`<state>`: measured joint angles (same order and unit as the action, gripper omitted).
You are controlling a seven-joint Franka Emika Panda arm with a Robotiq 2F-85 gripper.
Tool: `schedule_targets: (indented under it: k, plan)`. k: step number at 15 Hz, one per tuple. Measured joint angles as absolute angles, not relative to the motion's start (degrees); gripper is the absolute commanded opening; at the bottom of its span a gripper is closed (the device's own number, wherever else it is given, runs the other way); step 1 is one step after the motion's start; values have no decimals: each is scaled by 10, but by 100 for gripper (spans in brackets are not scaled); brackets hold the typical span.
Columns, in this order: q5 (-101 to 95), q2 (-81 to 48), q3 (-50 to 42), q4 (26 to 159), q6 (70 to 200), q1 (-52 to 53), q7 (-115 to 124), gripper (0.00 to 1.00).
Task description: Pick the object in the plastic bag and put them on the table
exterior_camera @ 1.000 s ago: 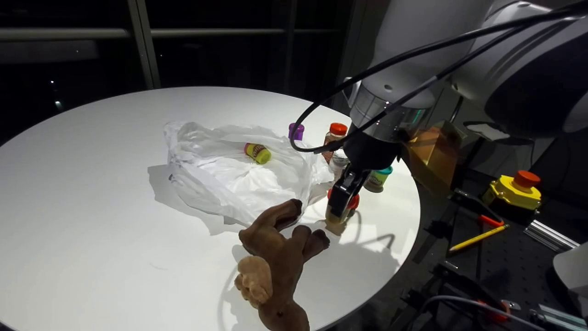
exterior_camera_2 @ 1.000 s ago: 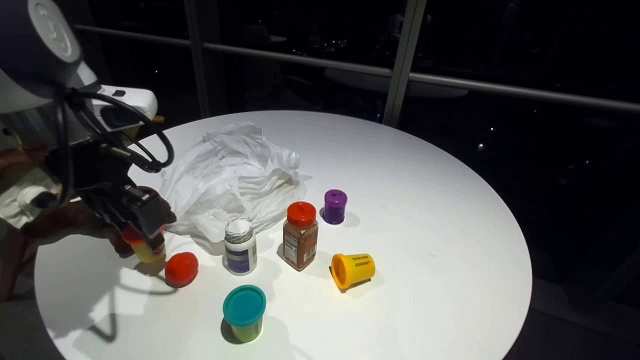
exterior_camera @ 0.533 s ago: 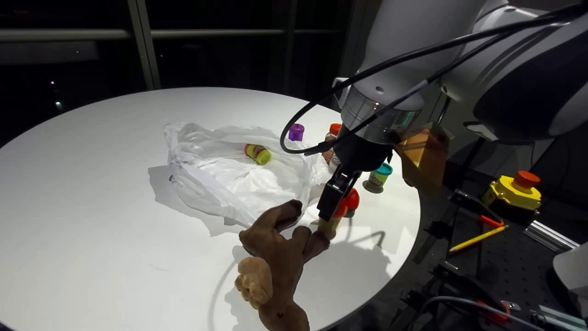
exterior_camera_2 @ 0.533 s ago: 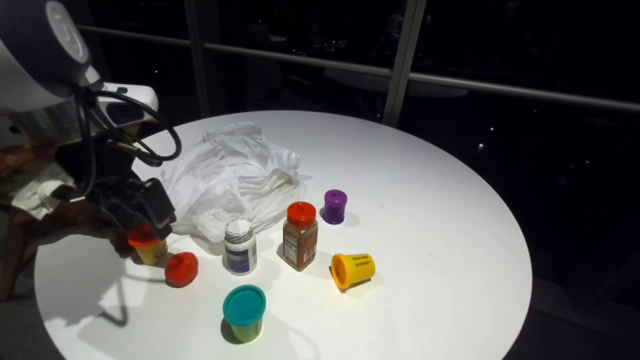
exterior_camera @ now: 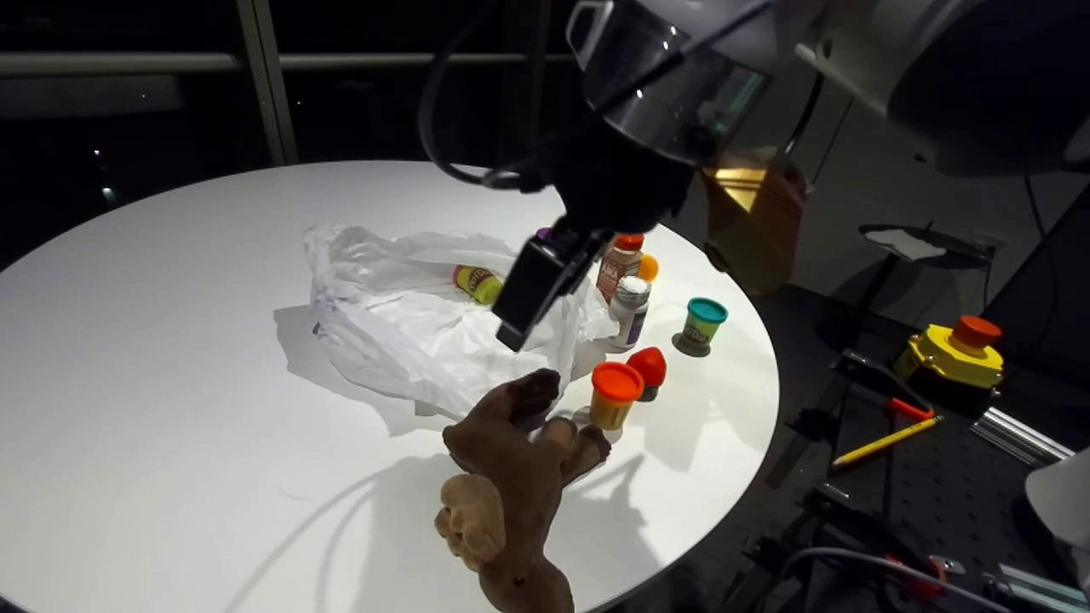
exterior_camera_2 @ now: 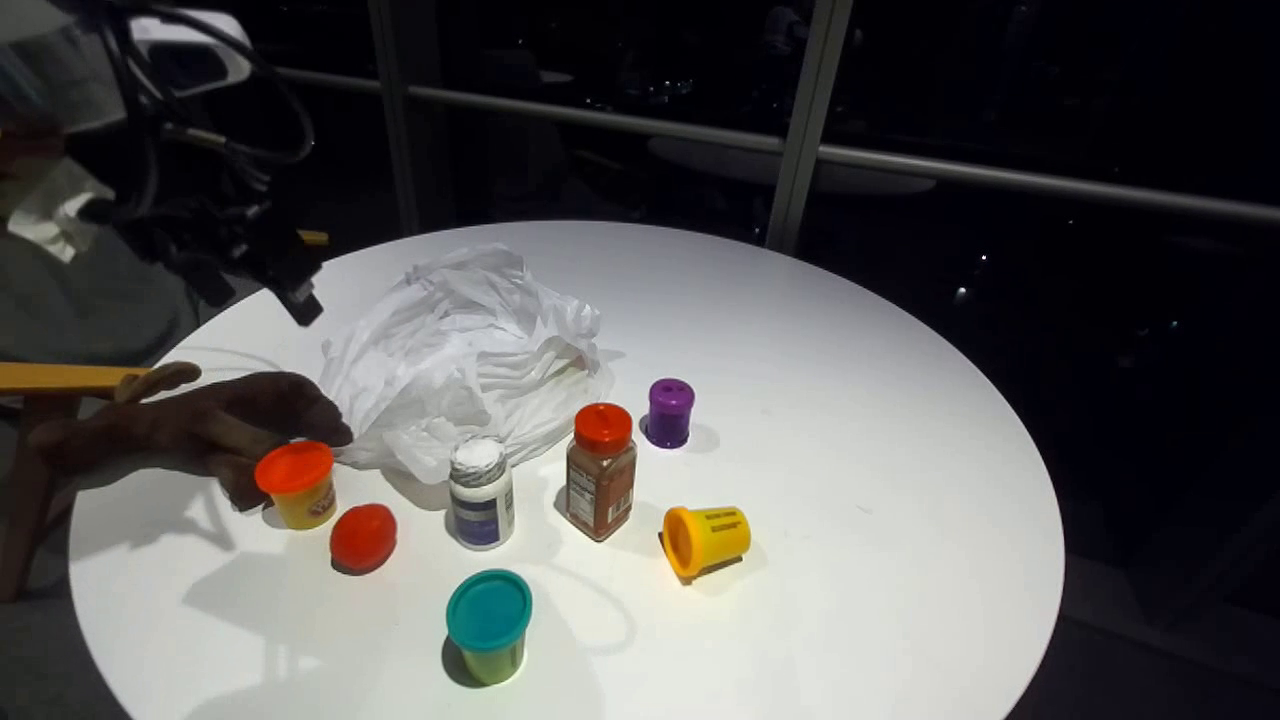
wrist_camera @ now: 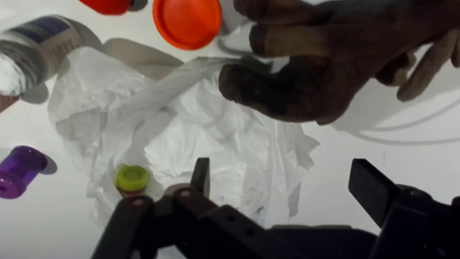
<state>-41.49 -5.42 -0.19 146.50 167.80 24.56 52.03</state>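
Observation:
The plastic bag (exterior_camera: pixel 443 340) lies spread and crumpled on the white table (exterior_camera: pixel 170 383). Inside it rests a yellow-lidded can (exterior_camera: pixel 479 284), tipped on its side in an exterior view; the wrist view shows its lid (wrist_camera: pixel 132 177) left of the jaws. My gripper (wrist_camera: pixel 280 172) is open above the bag, nothing between its widely parted fingers. An orange-lidded can (exterior_camera: pixel 615 395) stands upright on the table outside the bag, apart from the gripper. Beside that can sits a small red object (exterior_camera_2: pixel 363 538).
A brown plush toy (exterior_camera: pixel 519 477) lies at the bag's edge, close to the orange-lidded can. Also on the table are a white bottle (exterior_camera_2: pixel 481 500), a red-capped jar (exterior_camera_2: pixel 601 475), a purple container (exterior_camera_2: pixel 670 414), a teal-lidded can (exterior_camera_2: pixel 490 625) and a toppled yellow-orange can (exterior_camera_2: pixel 710 540).
The gripper has let go of the orange-lidded can, opened wider, and moved up and away toward the bag. That can now stands free on the table.

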Motion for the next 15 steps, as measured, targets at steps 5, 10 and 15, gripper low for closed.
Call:
schedule_targets:
  k: [5, 10, 15]
  plan:
    - [-369, -94, -1, 1367, 1642, 243, 501, 100]
    - [-253, -207, 7, 1274, 1612, 203, 418, 100]
    - [-180, -287, -9, 1194, 1576, 189, 370, 100]
